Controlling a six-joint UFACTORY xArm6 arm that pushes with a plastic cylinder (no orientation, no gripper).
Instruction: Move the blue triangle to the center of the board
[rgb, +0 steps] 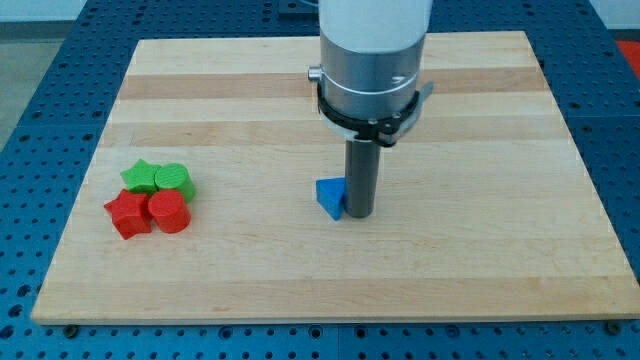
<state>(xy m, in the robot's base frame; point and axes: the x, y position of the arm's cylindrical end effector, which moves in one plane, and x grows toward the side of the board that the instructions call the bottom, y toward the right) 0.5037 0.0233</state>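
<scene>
Near the middle of the table (480, 120), I am carrying no gripper and holding nothing, only resting my tip (359, 214) against the right side of the blue triangle (328, 197), which is sitting about centred, so pushing further risks sliding it leftward off centre.

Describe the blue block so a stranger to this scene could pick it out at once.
Start at the wooden board and find the dark rod coming down near its middle. The blue triangle sits right against my tip, on the tip's left in the view. It is the only blue piece; the others, a green pair and a red pair, cluster far off at the view's left.
</scene>
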